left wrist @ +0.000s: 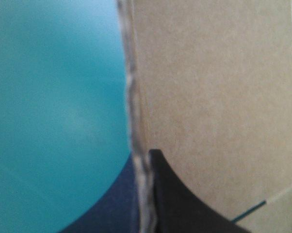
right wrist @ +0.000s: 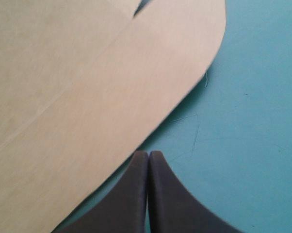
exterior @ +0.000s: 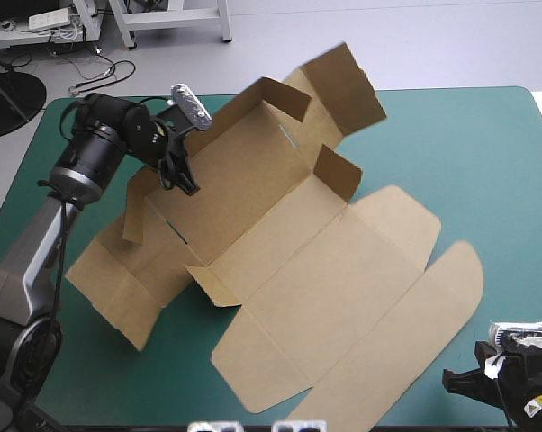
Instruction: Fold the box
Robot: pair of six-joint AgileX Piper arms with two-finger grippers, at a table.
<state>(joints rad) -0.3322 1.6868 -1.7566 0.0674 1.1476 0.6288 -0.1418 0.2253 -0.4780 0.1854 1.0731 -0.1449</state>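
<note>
A lab: cables (exterior: 98,79) on grey floor (exterior: 343,22), bench legs (exterior: 225,18).

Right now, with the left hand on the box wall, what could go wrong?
The left hand pinches one wall only at its edge; the board may slip out or bend. The right hand is shut beside the lid flap, holding nothing, so the box may slide.

From my seat, all I get of the room is the strip past the table (exterior: 496,153) with its teal-green cover. There's a pale grey floor (exterior: 415,40), evenly lit, with the white metal legs (exterior: 176,30) of some bench standing on it. A loose tangle of dark cables (exterior: 95,76) lies near the table's far left corner.
</note>
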